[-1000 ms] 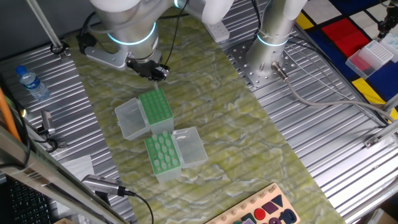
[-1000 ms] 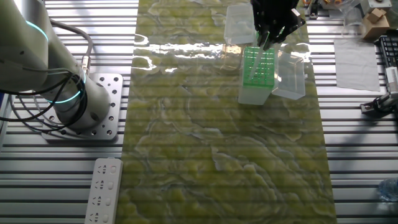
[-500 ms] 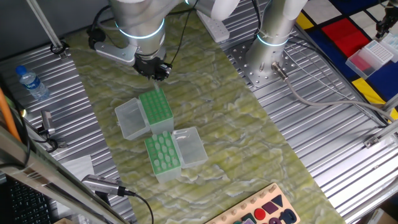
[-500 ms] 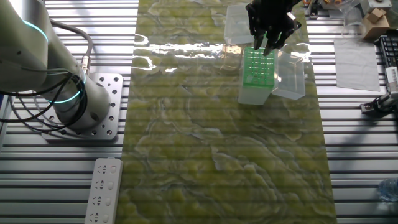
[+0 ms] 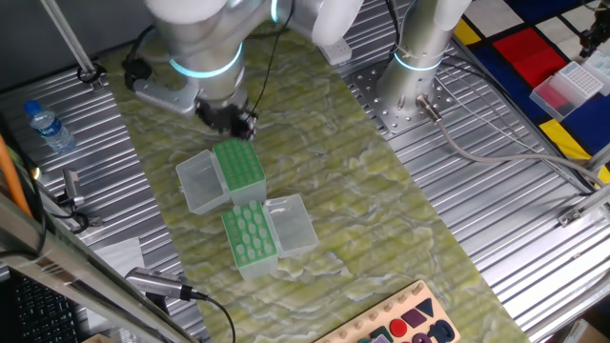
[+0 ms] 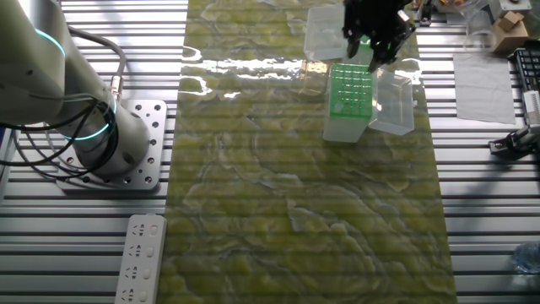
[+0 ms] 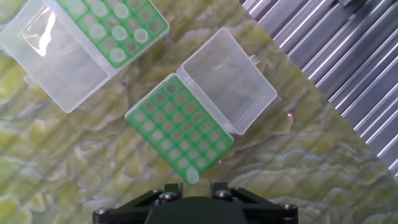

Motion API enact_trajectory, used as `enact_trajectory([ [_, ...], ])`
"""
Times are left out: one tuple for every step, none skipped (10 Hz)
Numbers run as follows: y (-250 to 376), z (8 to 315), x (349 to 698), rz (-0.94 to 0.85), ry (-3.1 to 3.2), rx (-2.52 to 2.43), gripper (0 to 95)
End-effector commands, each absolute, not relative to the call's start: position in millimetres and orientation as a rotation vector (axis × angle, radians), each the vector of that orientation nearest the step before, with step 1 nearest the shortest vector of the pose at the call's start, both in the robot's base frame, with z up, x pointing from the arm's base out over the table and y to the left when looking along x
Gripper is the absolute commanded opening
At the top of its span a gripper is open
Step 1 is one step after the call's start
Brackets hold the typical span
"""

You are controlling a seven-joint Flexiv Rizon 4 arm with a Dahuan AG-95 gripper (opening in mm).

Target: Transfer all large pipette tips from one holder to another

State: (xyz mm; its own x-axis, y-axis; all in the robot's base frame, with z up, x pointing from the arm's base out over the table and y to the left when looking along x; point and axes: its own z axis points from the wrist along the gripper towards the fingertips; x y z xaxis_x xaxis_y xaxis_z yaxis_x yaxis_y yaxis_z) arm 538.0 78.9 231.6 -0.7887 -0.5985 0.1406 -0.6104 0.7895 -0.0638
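The gripper (image 5: 229, 120) has shifted a little since the earlier picture. It now sits over the far end of the empty green rack (image 5: 238, 170). Most large pipette tips (image 5: 250, 232) stand in the full rack (image 5: 250, 250), just nearer.

In the other fixed view the gripper (image 6: 371, 46) hangs right above the empty green rack (image 6: 349, 91). Its fingers are dark but can be made out there.

In the hand view one tip (image 7: 189, 174) sits at the rack's near corner hole, right by the gripper (image 7: 191, 185). The jaws stand apart on either side of it. They are not squeezing it.

If the tip is off the hole, it could hit the green edge and tip over. It could also drop onto the mat (image 7: 292, 180). A hard push could slide the light rack.
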Motion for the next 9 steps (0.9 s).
enact_trajectory([
  [111.5, 222.5, 562.7, 0.047, -3.007, 0.641, 19.0],
  [127.8, 227.1, 579.5, 0.050, -3.016, 0.557, 19.0],
  [136.0, 228.4, 586.4, 0.051, -3.023, 0.516, 19.0],
  [151.0, 226.3, 594.8, 0.052, -3.039, 0.438, 19.0],
  [164.1, 222.4, 600.2, 0.054, -3.052, 0.364, 19.0],
  [182.5, 216.3, 608.0, 0.055, -3.069, 0.279, 19.0],
  [196.7, 212.4, 614.5, 0.048, -3.079, 0.205, 19.0],
  [207.4, 208.9, 619.5, 0.029, -3.088, 0.133, 19.0],
  [214.5, 205.9, 622.6, 0.009, -3.100, 0.083, 19.0],
])
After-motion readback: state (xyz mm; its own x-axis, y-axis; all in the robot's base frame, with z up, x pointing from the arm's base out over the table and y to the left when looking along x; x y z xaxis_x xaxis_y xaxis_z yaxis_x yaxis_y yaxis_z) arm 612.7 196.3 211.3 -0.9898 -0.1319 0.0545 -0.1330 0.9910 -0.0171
